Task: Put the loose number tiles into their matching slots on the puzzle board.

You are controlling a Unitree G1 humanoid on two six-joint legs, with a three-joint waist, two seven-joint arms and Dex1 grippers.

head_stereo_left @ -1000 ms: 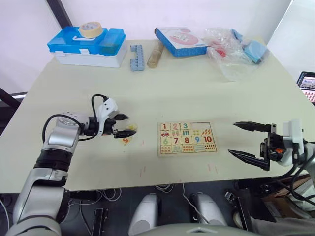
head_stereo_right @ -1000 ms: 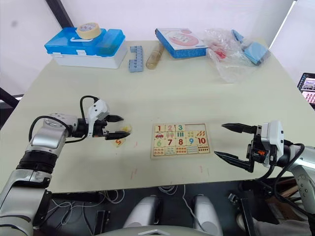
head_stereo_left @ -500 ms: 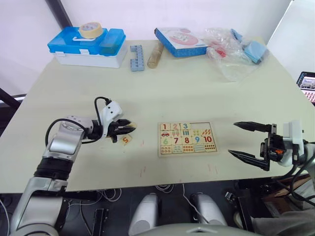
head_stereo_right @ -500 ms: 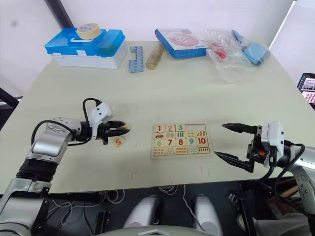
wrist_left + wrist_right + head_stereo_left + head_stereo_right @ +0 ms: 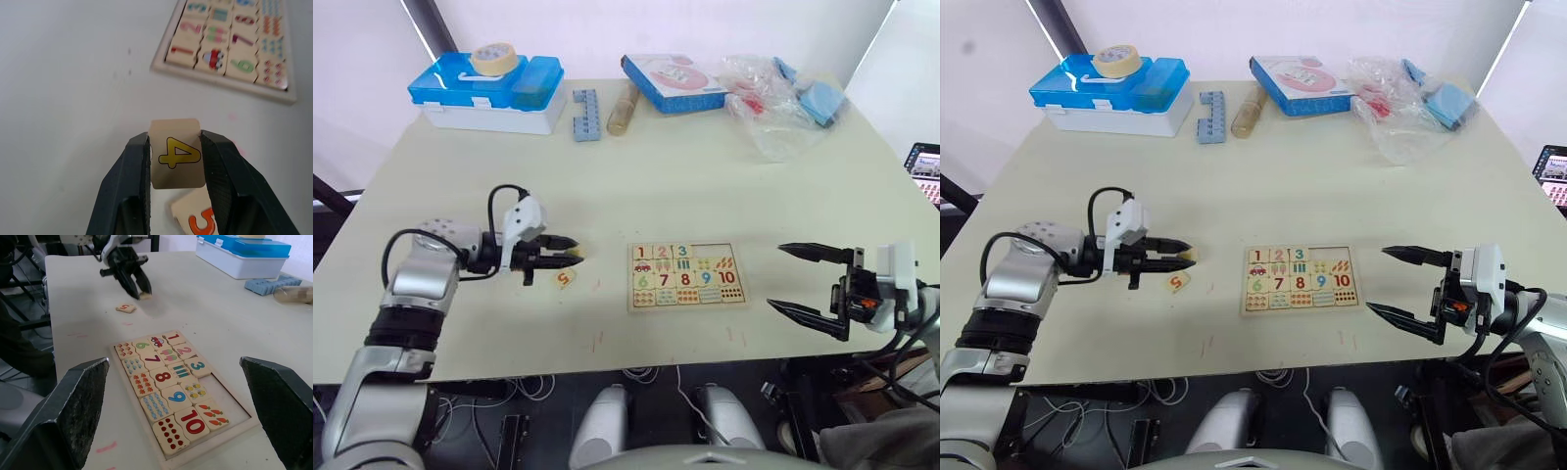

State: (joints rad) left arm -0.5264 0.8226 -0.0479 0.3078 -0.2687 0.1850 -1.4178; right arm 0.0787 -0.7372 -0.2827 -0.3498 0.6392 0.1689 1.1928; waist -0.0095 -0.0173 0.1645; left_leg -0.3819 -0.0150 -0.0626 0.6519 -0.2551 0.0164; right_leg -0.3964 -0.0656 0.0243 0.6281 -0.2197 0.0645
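Left gripper lifted, clamping 4 tile

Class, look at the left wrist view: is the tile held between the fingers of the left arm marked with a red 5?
No. The left end effector grips a tile with a yellow 4; the 5 tile lies on the table beneath it.

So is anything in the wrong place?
Yes. A 5 tile lies loose on the table, left of the board. The left hand holds a 4 tile off the table. The board's top row has empty slots.
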